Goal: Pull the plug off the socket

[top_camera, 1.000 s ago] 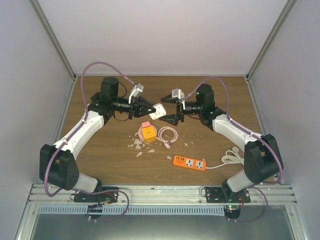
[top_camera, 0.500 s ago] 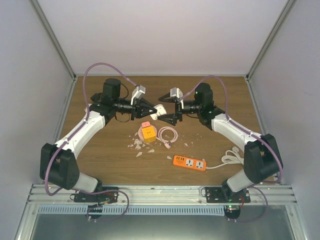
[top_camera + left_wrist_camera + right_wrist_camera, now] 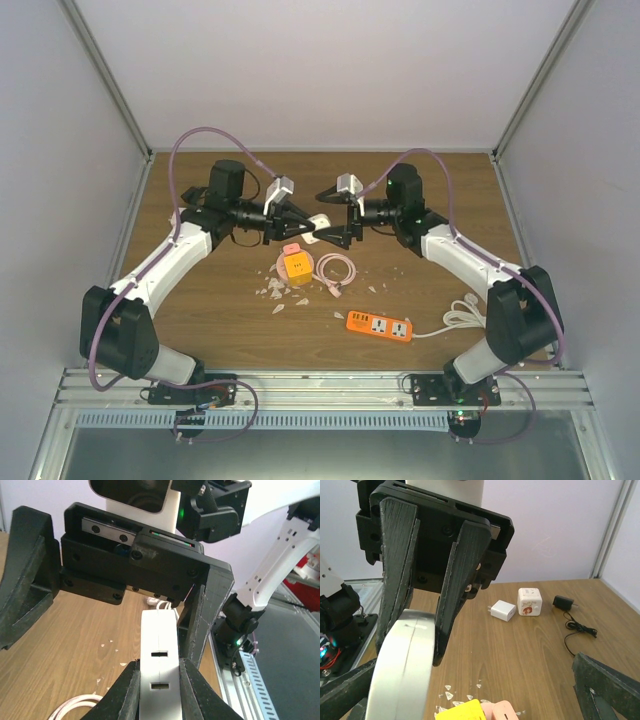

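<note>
White and flat, with two slots on its face, one socket adapter [image 3: 159, 690] is hanging above the wooden surface [image 3: 430, 290], and the left jaws are clamping it from both sides. I am seeing the right jaws standing wide apart around its far end. Below are lying one orange power strip [image 3: 379, 325], one yellow-and-pink cube socket [image 3: 294, 264] and one coiled pink cable [image 3: 335, 268].
</note>
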You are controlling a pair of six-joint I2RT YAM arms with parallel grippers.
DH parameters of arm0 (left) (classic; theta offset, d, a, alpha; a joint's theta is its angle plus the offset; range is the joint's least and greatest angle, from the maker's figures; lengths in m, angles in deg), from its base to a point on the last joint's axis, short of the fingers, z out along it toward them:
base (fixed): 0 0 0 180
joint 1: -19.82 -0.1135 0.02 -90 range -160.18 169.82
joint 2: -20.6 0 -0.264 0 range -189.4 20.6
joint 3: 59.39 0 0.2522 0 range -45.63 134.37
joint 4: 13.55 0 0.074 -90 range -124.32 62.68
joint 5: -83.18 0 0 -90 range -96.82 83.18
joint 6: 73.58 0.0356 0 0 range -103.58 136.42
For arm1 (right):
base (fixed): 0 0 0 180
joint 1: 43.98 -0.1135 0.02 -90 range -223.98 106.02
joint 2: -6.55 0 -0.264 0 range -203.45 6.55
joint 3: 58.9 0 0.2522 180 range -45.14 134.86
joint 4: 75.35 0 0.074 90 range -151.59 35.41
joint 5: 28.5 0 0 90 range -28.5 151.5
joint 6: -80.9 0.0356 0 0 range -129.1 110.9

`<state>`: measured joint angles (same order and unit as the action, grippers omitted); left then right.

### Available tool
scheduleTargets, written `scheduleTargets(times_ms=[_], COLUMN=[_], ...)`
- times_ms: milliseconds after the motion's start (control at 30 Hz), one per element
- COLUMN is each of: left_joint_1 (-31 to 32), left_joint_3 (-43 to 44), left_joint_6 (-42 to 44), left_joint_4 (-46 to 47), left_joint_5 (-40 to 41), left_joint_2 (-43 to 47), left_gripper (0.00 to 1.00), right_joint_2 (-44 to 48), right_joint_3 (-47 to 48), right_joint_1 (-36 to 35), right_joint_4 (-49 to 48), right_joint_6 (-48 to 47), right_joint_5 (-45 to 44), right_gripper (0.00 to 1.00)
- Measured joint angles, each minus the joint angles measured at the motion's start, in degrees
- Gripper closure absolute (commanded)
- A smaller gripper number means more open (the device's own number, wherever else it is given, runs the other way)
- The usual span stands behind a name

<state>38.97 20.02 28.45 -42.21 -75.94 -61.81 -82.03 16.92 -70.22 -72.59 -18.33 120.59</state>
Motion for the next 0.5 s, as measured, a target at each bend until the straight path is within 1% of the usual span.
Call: scheduleTargets(times_ms=[233,500], left_joint_1=[1.7,2.3], left_joint_3=[0.4,1.6], left_joint_6=[5.2,6.4], left_joint_4=[-3.3,-3.7], left_joint_5=[2.0,3.6], left_joint_2=[-0.3,-0.5], left_gripper=[0.95,0.96], right_joint_2=[-0.3,-0.3], right_joint_3=[0.6,3.6], right_joint_1=[0.1,0.7], right_joint_4=[4.2,10.0], right_joint_6=[-2.4,-6.1], right_joint_5=[0.8,0.8], right_gripper=[0.00,0.00])
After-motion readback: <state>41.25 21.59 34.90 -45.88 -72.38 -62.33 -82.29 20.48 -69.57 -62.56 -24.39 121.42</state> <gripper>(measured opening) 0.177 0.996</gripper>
